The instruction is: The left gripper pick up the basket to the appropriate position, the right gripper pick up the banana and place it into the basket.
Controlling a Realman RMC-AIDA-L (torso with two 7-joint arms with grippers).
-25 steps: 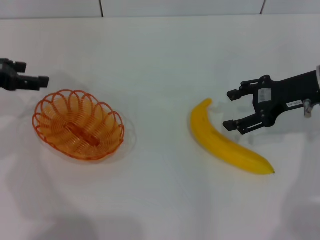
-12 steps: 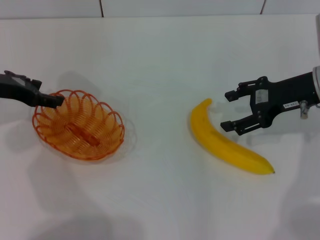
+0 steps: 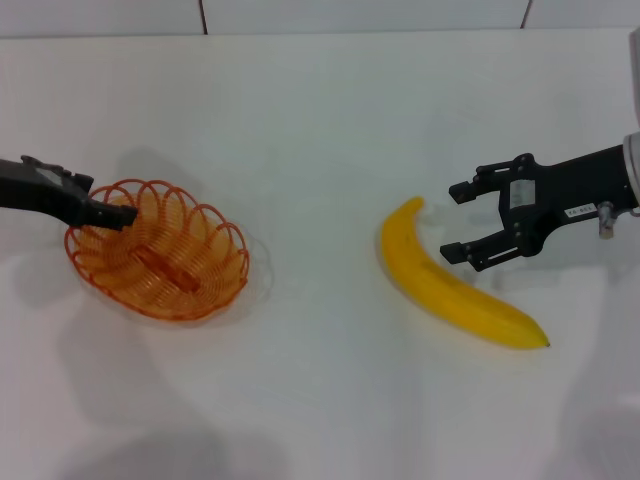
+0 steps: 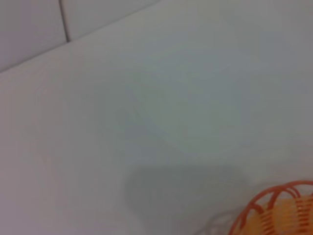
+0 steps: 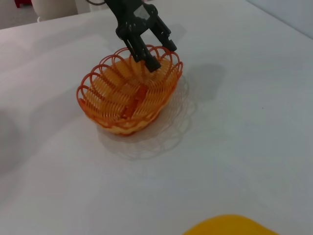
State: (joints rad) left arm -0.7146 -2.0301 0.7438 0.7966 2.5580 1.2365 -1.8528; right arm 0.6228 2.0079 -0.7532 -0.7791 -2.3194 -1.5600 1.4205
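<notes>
The orange wire basket (image 3: pixel 160 262) sits on the white table at the left; it also shows in the right wrist view (image 5: pixel 122 98) and at a corner of the left wrist view (image 4: pixel 281 210). My left gripper (image 3: pixel 113 213) is down at the basket's left rim. In the right wrist view the left gripper (image 5: pixel 162 56) is open, with its fingers apart on either side of the rim wire. The yellow banana (image 3: pixel 450 290) lies on the table at the right, and its edge shows in the right wrist view (image 5: pixel 230 226). My right gripper (image 3: pixel 457 222) is open and empty, just right of the banana's upper end.
The white table (image 3: pixel 320 130) runs back to a tiled wall (image 3: pixel 360 12). Bare table surface lies between the basket and the banana and in front of both.
My left gripper has moved right and down from beyond the basket onto its left rim. The right gripper has shifted only slightly. The basket and banana have not moved.
</notes>
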